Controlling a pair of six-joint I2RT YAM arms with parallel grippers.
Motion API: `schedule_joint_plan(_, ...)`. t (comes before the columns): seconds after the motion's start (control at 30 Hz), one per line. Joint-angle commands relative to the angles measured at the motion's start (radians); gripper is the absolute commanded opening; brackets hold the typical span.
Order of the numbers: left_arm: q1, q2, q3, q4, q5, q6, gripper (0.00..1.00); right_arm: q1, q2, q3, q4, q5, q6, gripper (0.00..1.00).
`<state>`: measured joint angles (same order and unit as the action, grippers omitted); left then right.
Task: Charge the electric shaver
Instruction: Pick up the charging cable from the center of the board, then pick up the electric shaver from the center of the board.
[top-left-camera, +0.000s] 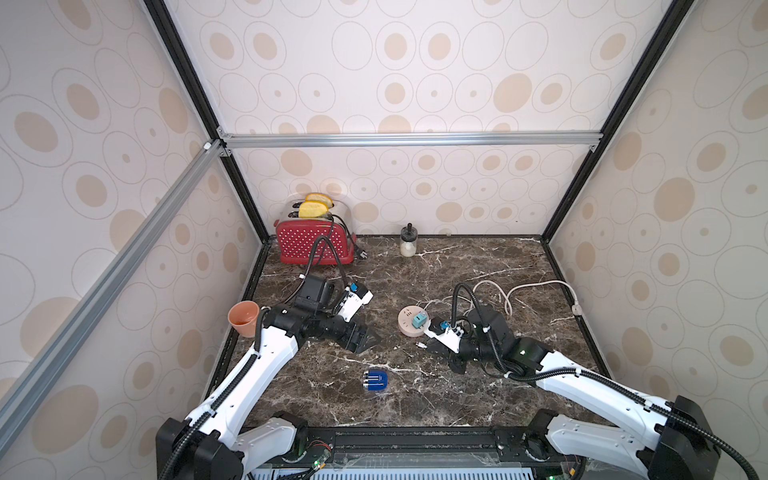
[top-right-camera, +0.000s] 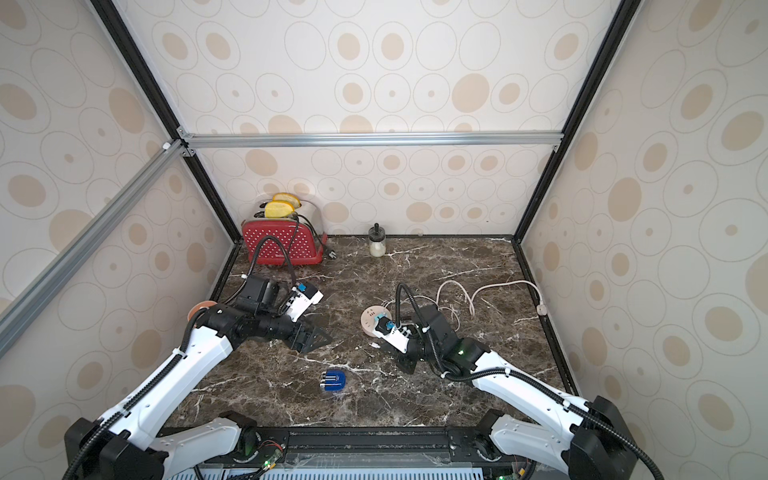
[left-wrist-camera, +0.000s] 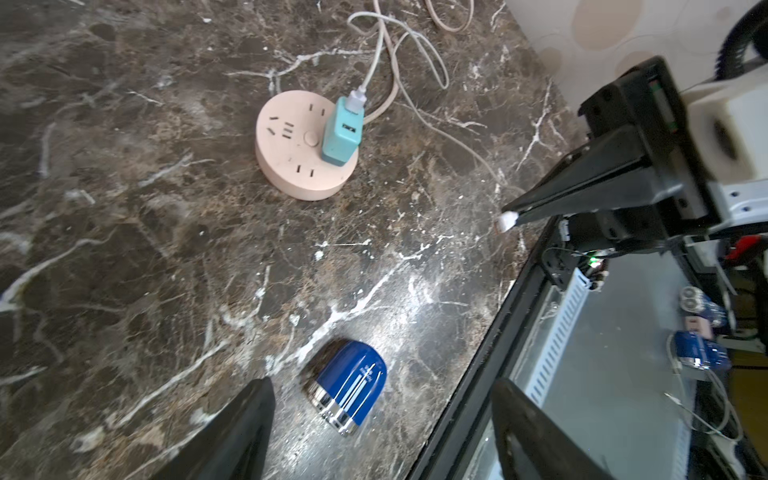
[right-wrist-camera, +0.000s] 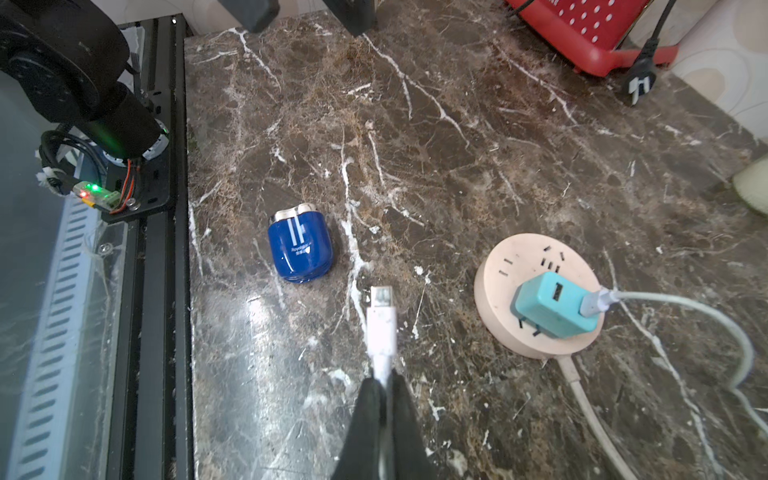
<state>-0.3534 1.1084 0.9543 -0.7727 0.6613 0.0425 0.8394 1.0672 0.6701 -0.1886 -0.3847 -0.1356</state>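
The right pincer (right-wrist-camera: 384, 386) pinches the charging plug (right-wrist-camera: 382, 311), tip toward the shaver (right-wrist-camera: 300, 247) near the surface's (top-left-camera: 457, 399) front edge. The left pincer (left-wrist-camera: 380, 390) gapes wide (probably to steady the shaver).

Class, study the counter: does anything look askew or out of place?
Yes. The teal adapter sits tilted on the pink power strip, but it looks plugged in. The black plug by the red toaster lies loose on the counter.
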Motion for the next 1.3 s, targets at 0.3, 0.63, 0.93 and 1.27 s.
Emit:
schedule_joint_plan(0.3, -0.133, -0.212, -0.17, 0.038, -0.164, 0.415, 0.87, -0.03, 0.022, 0.032, -0.105, -0.048, -0.007, 0.0)
schedule_joint_plan(0.63, -0.201, -0.106, -0.218, 0.023, -0.153, 0.737, 0.99, -0.105, -0.008, 0.005, -0.086, -0.09, 0.007, 0.0)
schedule_joint_plan(0.93, -0.248, 0.132, -0.132, 0.013, -0.2, 0.85, 0.99, -0.142, 0.0, -0.001, -0.052, -0.099, 0.012, 0.0)
schedule_joint_plan(1.27, -0.267, 0.235, -0.183, 0.047, -0.254, 0.843, 0.99, -0.191, 0.019, 0.016, -0.062, -0.131, -0.003, 0.0)
